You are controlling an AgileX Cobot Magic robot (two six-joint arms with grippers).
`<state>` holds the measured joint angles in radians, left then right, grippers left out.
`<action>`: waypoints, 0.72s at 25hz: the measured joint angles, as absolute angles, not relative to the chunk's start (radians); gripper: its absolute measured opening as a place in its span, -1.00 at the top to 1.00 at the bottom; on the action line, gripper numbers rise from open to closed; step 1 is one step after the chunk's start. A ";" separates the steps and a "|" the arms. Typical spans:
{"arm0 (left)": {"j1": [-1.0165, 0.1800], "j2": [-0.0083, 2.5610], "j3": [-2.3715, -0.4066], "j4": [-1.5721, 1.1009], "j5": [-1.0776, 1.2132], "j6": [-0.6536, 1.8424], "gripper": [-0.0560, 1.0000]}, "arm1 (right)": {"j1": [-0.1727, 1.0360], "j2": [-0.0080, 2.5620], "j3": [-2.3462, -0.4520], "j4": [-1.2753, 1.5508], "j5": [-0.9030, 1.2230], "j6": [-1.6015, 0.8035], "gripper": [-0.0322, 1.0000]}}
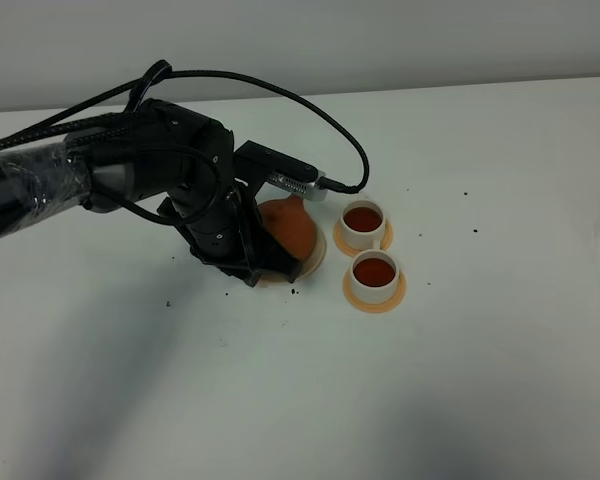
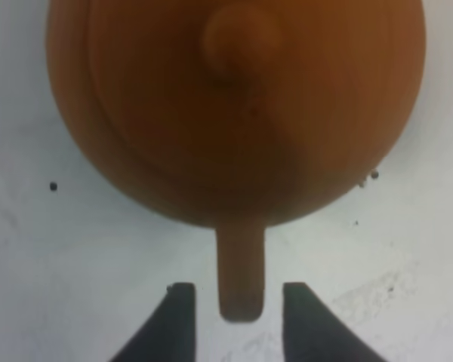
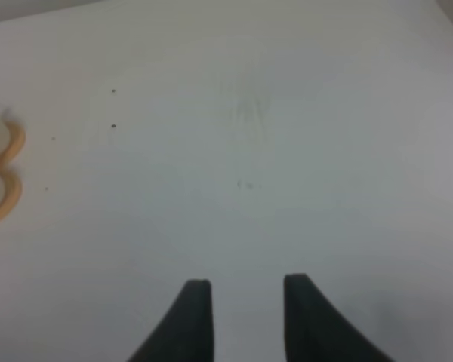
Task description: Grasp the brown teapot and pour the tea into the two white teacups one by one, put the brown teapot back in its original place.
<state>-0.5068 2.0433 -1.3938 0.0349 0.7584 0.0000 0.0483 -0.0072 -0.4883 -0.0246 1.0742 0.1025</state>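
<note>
The brown teapot [image 1: 292, 228] sits upright on the cream saucer [image 1: 318, 262], its original place, left of the two white teacups. The far teacup [image 1: 363, 222] and the near teacup [image 1: 374, 275] both hold red-brown tea. In the left wrist view the teapot [image 2: 234, 105] fills the frame, lid knob up. My left gripper [image 2: 241, 305] is open, with a finger on each side of the loop handle [image 2: 241, 268] and a small gap on both sides. My right gripper [image 3: 245, 317] hangs open over bare table, holding nothing.
Each teacup stands on an orange coaster [image 1: 392, 296]. The coasters [image 3: 13, 143] show at the edge of the right wrist view. My left arm [image 1: 130, 170] and its cables stretch in from the left over the white table [image 1: 480, 380]. Small dark specks dot the table.
</note>
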 joint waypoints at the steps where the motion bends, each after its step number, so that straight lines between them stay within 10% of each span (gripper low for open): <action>1: -0.507 2.041 -1.394 0.035 0.769 0.000 0.21 | 0.048 -0.007 -0.488 -0.025 1.074 0.102 0.47; 18: -0.507 1.752 -1.186 0.036 1.157 0.012 0.02 | 0.048 -0.007 -0.488 -0.025 1.074 0.102 0.47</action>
<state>-0.5068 1.7517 -1.1860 0.0358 1.1573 0.0116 0.0483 -0.0072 -0.4883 -0.0246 1.0742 0.1025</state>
